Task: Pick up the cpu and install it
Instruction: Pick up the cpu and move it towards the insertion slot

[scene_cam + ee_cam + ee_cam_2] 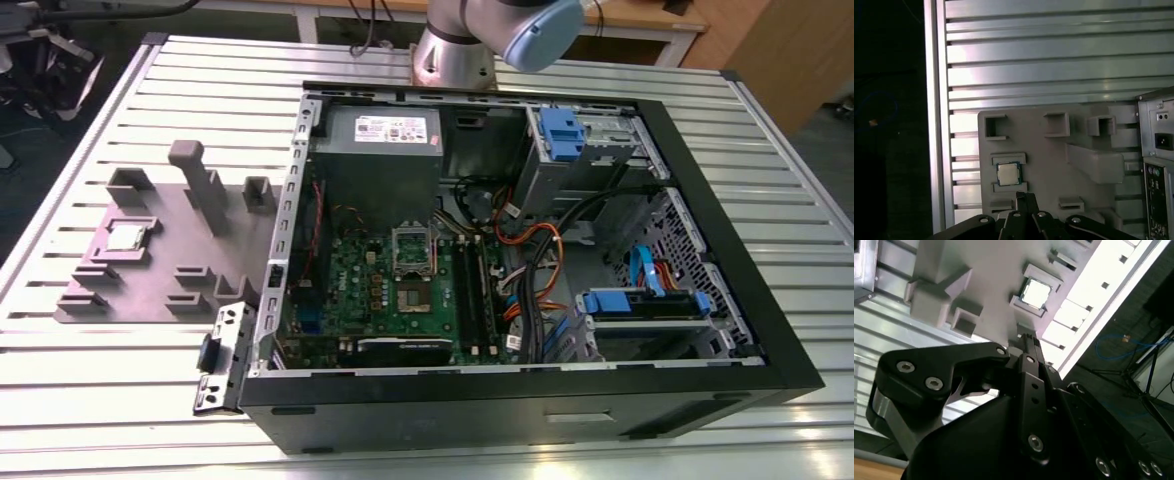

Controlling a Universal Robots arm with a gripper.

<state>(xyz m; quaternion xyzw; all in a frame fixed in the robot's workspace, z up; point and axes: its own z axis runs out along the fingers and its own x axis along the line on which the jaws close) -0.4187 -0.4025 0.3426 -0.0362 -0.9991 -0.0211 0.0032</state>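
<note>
Exterior view: we see bright, even light on the table (107,400), while the inside of the computer case (787,370) lies in shadow. Second wrist view: the slats (1094,285) glare white and the cpu (1035,292) glints. First wrist view: the floor (889,125) is nearly black.

Open computer case (467,408) lies on a slatted metal surface (120,385), its green board (363,278), grey power supply (376,155) and orange cables (537,236) exposed; a grey moulded tray (158,280) sits just beside it.
</note>
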